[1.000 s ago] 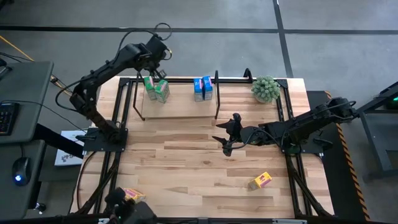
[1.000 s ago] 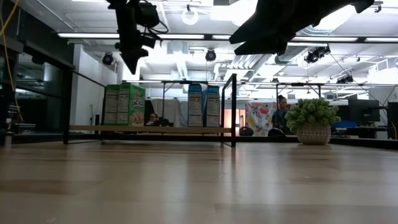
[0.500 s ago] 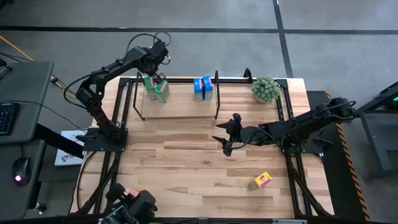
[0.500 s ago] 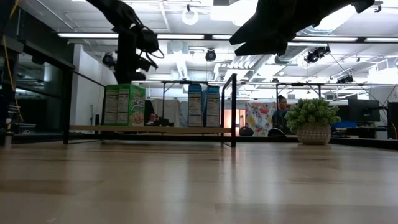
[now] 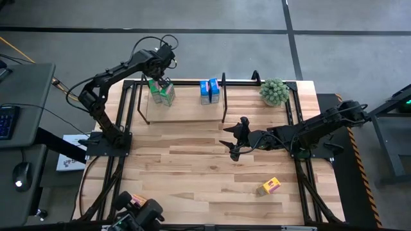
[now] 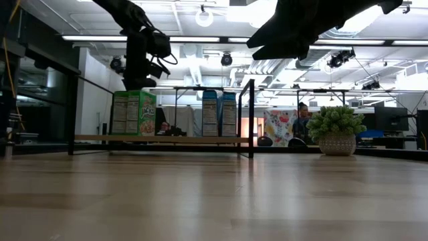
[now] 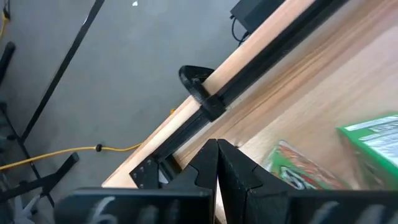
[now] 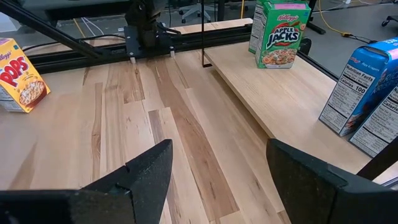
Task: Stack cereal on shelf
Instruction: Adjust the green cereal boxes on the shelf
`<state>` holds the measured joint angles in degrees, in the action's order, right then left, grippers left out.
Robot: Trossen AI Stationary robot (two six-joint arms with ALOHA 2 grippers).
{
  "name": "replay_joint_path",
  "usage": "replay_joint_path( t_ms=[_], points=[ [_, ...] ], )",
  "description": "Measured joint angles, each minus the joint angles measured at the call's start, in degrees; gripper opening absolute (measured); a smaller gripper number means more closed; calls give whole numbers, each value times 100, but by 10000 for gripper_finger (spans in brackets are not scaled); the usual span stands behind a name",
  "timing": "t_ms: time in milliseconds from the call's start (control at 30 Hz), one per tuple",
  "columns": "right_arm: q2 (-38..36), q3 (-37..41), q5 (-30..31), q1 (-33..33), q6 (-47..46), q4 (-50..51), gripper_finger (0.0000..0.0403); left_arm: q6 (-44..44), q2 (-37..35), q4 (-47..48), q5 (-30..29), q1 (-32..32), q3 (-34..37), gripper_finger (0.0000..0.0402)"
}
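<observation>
The left gripper [image 5: 159, 79], fingers pressed together and empty, has dropped over the last second to hover just above two green cardboard cereal boxes [image 5: 162, 93] at the left end of the black-tube, wooden-board shelf [image 5: 186, 110]. Two blue boxes [image 5: 209, 92] stand near the shelf's right end. The right gripper [image 5: 235, 142] waits spread wide mid-table, while yellow-orange boxes [image 5: 268, 187] remain unshelved on the near side.

Left gripper [image 6: 139, 79] hangs just above green boxes [image 6: 134, 113] on shelf [image 6: 160, 138]. Blue boxes [image 6: 219, 114] upright near shelf's right end. Plant [image 6: 336, 129] off right. Right arm [image 6: 314, 20] dark overhead.
</observation>
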<state>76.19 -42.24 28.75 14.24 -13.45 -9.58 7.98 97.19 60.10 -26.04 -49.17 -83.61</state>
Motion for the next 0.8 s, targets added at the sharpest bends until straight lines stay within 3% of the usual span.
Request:
replay_joint_path(
  t_ms=[300,500,800],
  points=[
    [1,0,0,0,0,1,252,12,-1,266,-21,215,0,0],
    [1,0,0,0,0,0,252,-99,-220,312,-435,278,0,0],
    [2,0,17,-2,-2,-1,252,-497,-544,341,-208,276,-2,0]
  ],
)
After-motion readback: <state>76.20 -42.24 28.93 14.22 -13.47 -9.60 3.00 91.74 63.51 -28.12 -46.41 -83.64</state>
